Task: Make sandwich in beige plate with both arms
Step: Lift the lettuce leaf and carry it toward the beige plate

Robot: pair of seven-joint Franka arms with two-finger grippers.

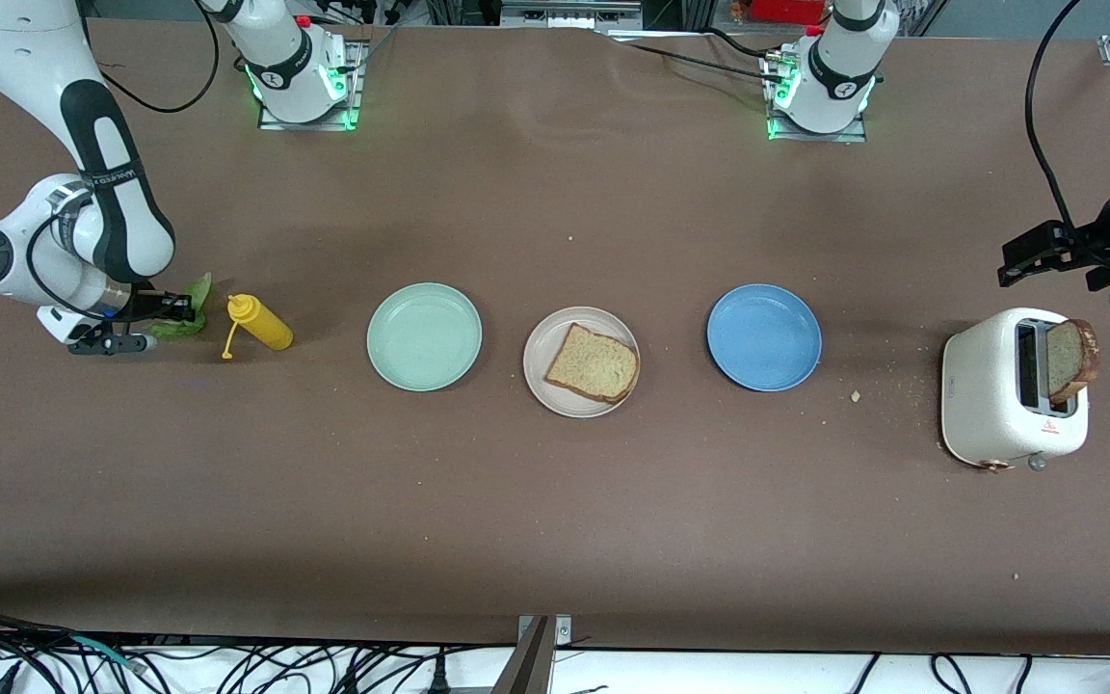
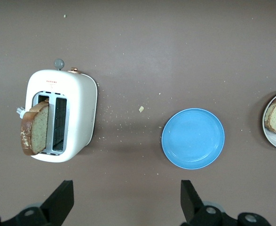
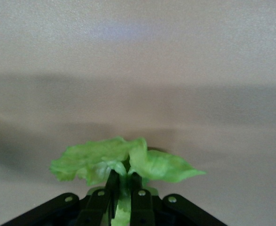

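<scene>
Bread slice (image 1: 595, 363) lies flat in the beige plate (image 1: 539, 369), turned so its corners point diagonally, one crust edge slanting toward the blue plate (image 1: 764, 337) at the left arm's end. On the beige plate's other flank, toward the right arm's end, sits the mint-green plate (image 1: 424, 336), then a yellow squeeze bottle (image 1: 262, 323) lying on its side with its nozzle aimed at the lettuce leaf (image 1: 186, 311). The right gripper (image 1: 172, 307) is low at the table there; the right wrist view shows its fingers (image 3: 110, 188) pinched nearly together on the crinkled leaf (image 3: 123, 162), which fans out past the tips. Past the blue plate stands a white toaster (image 1: 998, 386) with the second slice (image 1: 1072, 360) upright in one slot, its long axis running along that slot. The left gripper (image 2: 126, 200) hangs in the air near the toaster, fingers spread wide and holding nothing. Red print on the toaster is too small to read.
</scene>
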